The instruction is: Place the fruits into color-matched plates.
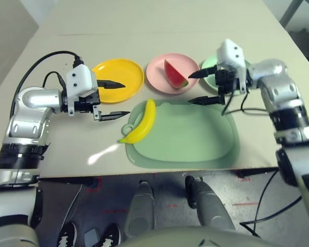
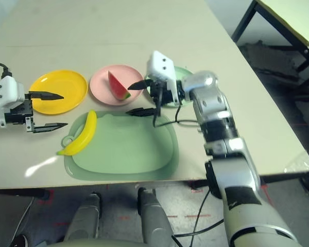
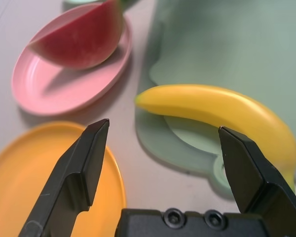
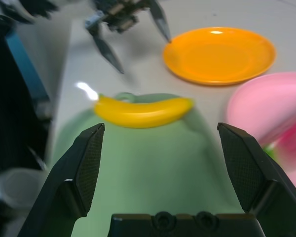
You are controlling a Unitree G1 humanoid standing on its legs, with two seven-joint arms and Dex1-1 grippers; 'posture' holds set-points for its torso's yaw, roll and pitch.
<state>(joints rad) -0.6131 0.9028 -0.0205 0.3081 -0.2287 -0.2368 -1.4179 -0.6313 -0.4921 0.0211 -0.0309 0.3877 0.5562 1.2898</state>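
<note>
Nearest you, the banana lies on the mat's 9 o'clock edge. Your left gripper hangs released, empty, between it and the yellow plate at 11 o'clock. Farther, the watermelon wedge sits in the pink plate at 12; your right gripper gapes empty before the green plate at 1.

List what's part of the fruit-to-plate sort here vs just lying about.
Job:
banana, on the mat's edge
watermelon wedge, on the pink plate
yellow plate, empty
green plate, mostly behind the right gripper
left gripper, open

Lying about:
green mat
</note>
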